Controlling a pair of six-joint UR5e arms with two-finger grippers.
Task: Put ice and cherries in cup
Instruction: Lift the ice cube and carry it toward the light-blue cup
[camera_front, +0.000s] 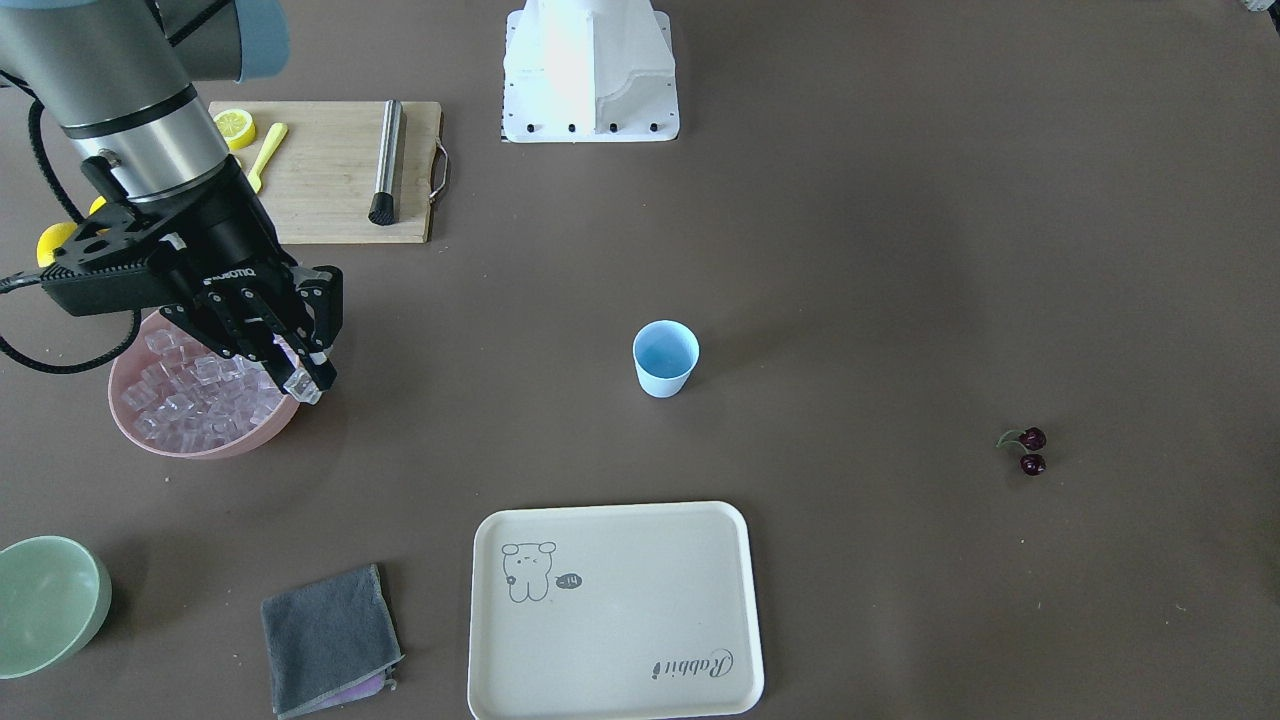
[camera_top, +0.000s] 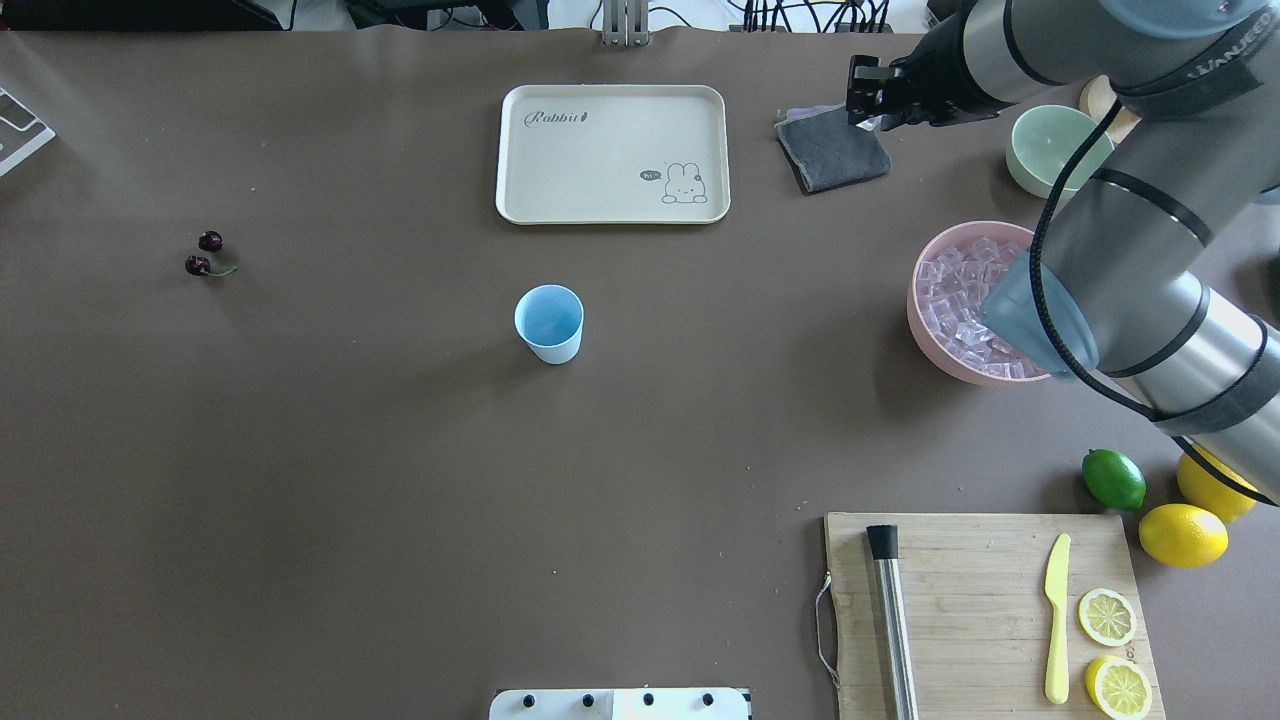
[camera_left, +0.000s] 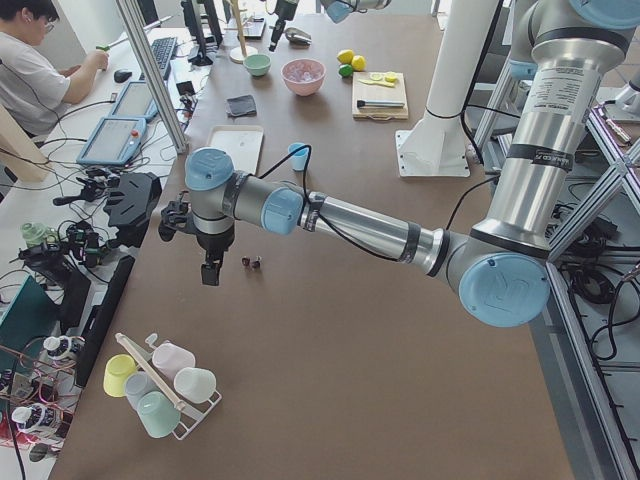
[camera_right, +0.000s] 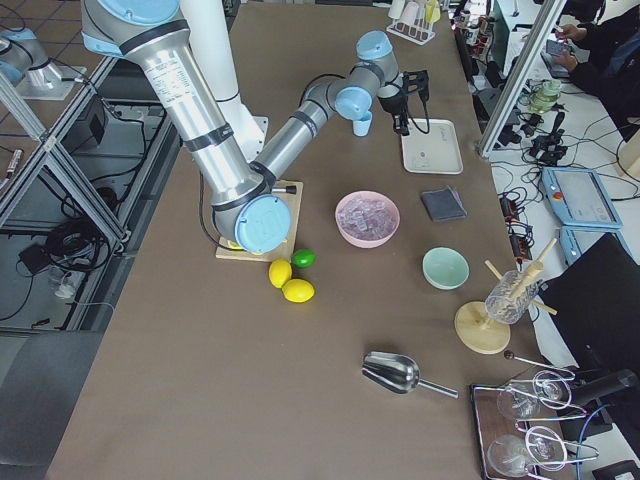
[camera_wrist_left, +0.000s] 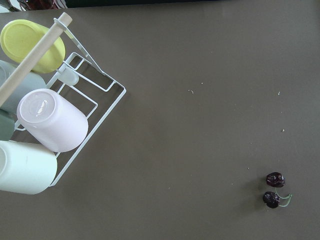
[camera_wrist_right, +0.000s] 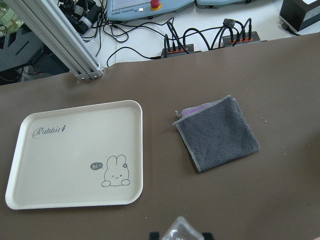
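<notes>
The small pale blue plastic cup (camera_front: 665, 357) is empty, the dark cherries (camera_front: 1030, 450) lie on the counter (camera_front: 900, 250), and the right end effector (camera_front: 305, 378) grips one clear ice cube (camera_front: 300, 388).

Tabletop (camera_top: 400, 480): matte brown covering, evenly lit, only soft shadows. Aluminium profile posts (camera_left: 152, 75) stand along the operators' edge. Beyond them is a white side bench (camera_left: 40, 205) carrying control tablets (camera_left: 112, 140), loose cables and power strips (camera_wrist_right: 240, 36). A person (camera_left: 28, 75) sits at it. Grey floor (camera_right: 110, 400) on the robot's side.
</notes>
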